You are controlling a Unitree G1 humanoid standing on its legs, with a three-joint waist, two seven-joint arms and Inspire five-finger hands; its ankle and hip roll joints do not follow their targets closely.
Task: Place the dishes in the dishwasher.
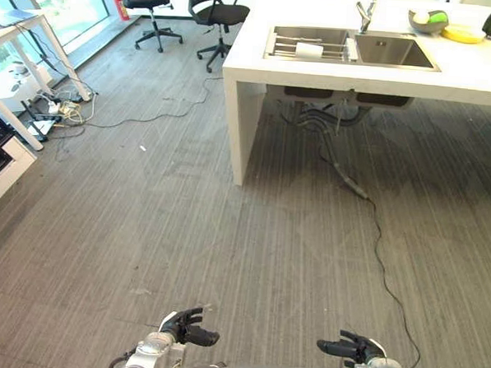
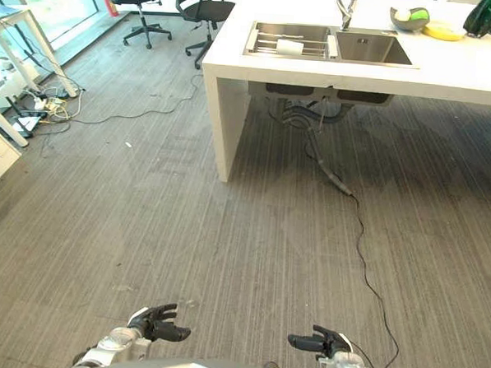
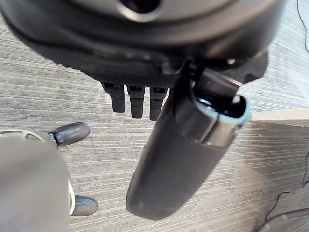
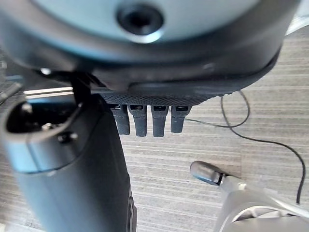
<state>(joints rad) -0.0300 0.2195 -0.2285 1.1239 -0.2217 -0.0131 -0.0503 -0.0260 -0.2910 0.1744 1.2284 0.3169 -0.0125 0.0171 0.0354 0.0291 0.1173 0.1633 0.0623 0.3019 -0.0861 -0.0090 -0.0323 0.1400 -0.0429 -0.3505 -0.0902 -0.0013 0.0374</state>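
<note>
Far off, dish rack (image 1: 306,45) lengthwise in sink (image 1: 396,52).

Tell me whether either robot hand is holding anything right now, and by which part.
Nothing is held. The left robot hand and the right robot hand hang low over the grey floor, fingers relaxed and holding nothing, well short of the white counter.

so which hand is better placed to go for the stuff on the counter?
Right, marginally. Both hands, left hand and right hand, hang low and empty, far from the counter. The bowl and yellow plate sit on the robot's right side.
</note>
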